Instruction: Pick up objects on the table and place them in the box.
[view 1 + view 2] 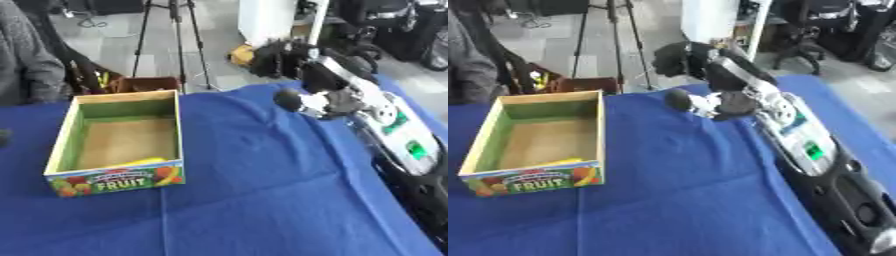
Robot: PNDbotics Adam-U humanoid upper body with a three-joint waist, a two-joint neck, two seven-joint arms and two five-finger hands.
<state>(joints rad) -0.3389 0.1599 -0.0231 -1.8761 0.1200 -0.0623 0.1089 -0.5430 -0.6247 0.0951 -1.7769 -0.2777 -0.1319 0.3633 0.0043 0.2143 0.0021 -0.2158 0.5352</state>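
Note:
A cardboard box [59,145] with a green inside and a "FRUIT" label on its front stands on the blue cloth at the left. Something yellow [140,162] lies inside it against the near wall. My right arm reaches in from the lower right towards the table's far edge. My right hand [730,105] is open, well above the cloth, to the right of the box's far corner and apart from it. My left hand shows in neither view.
The blue cloth [254,190] covers the table and is creased in the middle. Beyond the far edge are a tripod [179,40], a small brown bin [144,84], dark bags and a person in grey [22,60]. A small dark shape [3,137] sits at the left edge.

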